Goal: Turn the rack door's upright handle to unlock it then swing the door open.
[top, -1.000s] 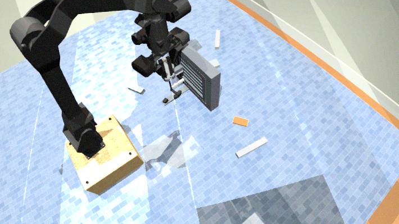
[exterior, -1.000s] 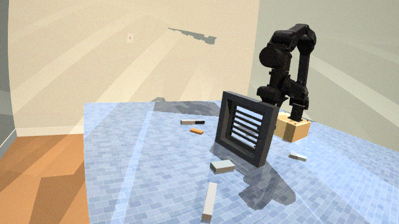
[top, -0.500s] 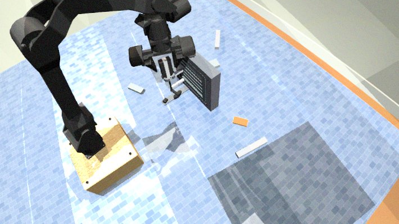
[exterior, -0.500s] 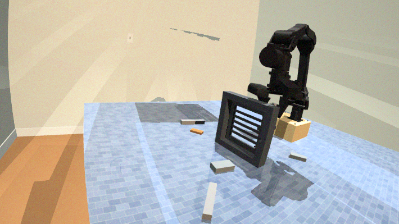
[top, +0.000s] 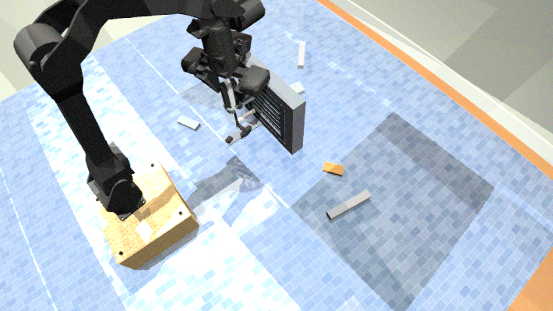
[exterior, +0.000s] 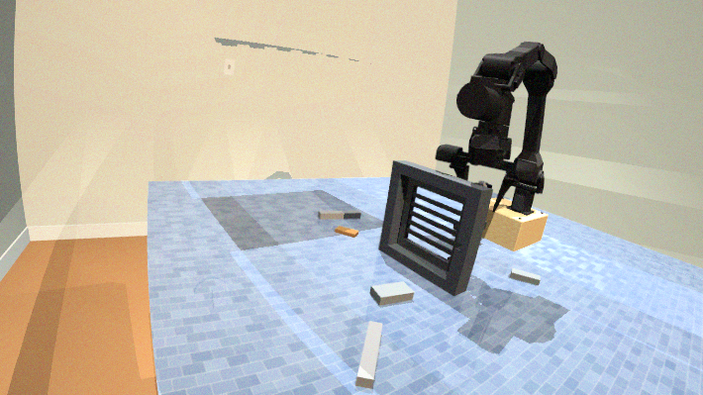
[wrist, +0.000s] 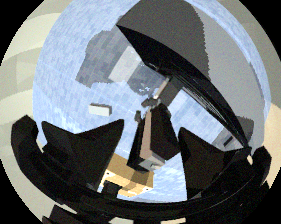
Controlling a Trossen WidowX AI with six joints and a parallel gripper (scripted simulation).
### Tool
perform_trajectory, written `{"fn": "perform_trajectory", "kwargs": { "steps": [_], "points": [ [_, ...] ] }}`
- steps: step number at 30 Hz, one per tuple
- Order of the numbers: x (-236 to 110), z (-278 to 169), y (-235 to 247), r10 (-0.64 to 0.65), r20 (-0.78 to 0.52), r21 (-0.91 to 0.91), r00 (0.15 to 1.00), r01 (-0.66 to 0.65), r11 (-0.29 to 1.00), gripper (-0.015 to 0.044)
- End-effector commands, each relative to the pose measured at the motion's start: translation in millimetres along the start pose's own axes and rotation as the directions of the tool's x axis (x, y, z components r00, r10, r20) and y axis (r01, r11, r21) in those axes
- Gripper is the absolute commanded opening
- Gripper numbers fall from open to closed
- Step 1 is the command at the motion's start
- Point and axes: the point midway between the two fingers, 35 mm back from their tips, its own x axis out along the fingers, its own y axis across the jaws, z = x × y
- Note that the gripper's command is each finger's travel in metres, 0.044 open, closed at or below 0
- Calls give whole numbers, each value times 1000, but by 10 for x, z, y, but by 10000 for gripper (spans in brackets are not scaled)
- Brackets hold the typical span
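Observation:
The dark rack frame [top: 297, 128] [exterior: 472, 246] stands upright on the table. Its slatted door [top: 271, 112] [exterior: 409, 209] appears to lie in the frame's opening; no swing shows. The handle [wrist: 147, 134] stands off the door's front, its end toward the wrist camera. A pale rod [top: 247, 116] joins the handle's mount to the door. My gripper [top: 239, 105] [wrist: 152, 127] points down in front of the door and is open. Its fingers stand on either side of the handle, with gaps showing in the wrist view. The frame partly hides the fingers in the exterior view.
A grey block [top: 188, 122] [exterior: 524, 276] [wrist: 100, 109] lies in front of the rack. A pale block [top: 297, 88] [exterior: 391, 293] and long bar [top: 301, 54] [exterior: 369, 353] lie behind. An orange block [top: 332, 167] [exterior: 346, 231] and grey bar [top: 348, 204] [exterior: 332, 215] lie to one side.

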Motion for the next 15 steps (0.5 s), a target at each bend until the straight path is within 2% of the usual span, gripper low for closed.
{"fn": "perform_trajectory", "kwargs": {
  "steps": [1, 8, 15],
  "points": [
    [4, -1, -2, -1, -1, 322, 1000, 2, 947, 292],
    [4, -1, -2, -1, -1, 625, 1000, 2, 781, 292],
    [4, -1, -3, -1, -1, 853, 1000, 2, 522, 292]
  ]
}}
